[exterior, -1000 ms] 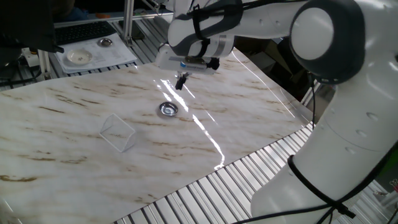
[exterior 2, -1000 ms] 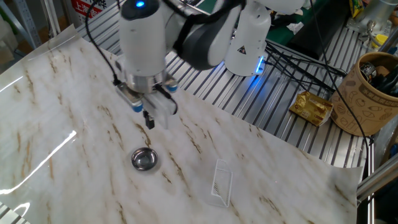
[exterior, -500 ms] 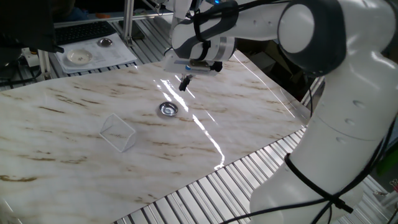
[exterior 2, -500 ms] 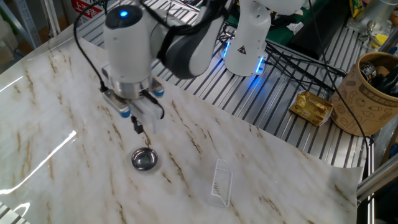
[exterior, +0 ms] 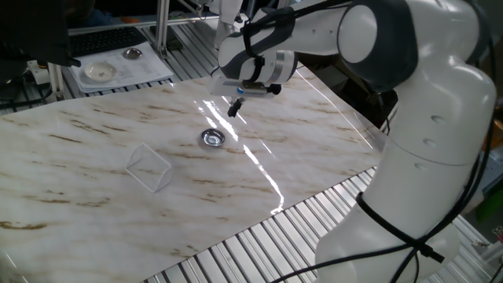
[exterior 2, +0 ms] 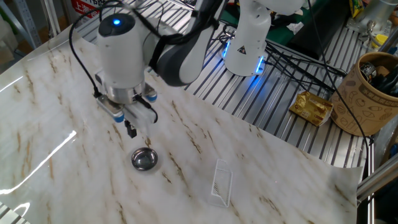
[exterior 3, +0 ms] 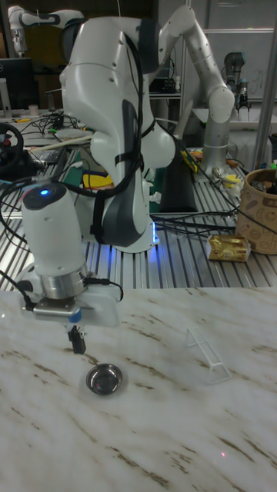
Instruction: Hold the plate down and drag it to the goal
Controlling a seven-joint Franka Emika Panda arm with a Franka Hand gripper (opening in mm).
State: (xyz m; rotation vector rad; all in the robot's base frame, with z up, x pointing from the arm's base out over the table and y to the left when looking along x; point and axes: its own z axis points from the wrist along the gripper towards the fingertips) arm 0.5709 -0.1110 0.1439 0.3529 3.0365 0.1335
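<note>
The plate (exterior: pixel 211 138) (exterior 2: pixel 144 159) (exterior 3: pixel 104 379) is a tiny shiny silver dish lying flat on the marble table. The goal (exterior: pixel 149 167) (exterior 2: pixel 221 182) (exterior 3: pixel 208 355) is a small clear-whitish rack standing some way from the dish. My gripper (exterior: pixel 234 108) (exterior 2: pixel 131 130) (exterior 3: pixel 76 340) hangs above the table a little beyond the plate, apart from it. Its dark fingers are pressed together, shut, with nothing between them.
A white tray (exterior: pixel 118 67) at the back holds a beige saucer (exterior: pixel 100 72) and a small metal dish (exterior: pixel 133 53). A brown patterned cup (exterior 2: pixel 370 93) and a gold packet (exterior 2: pixel 313 108) sit on the slatted metal bench beside the marble slab.
The gripper has shifted sideways across the table, away from the robot base, staying above the surface and shut. The plate has not moved.
</note>
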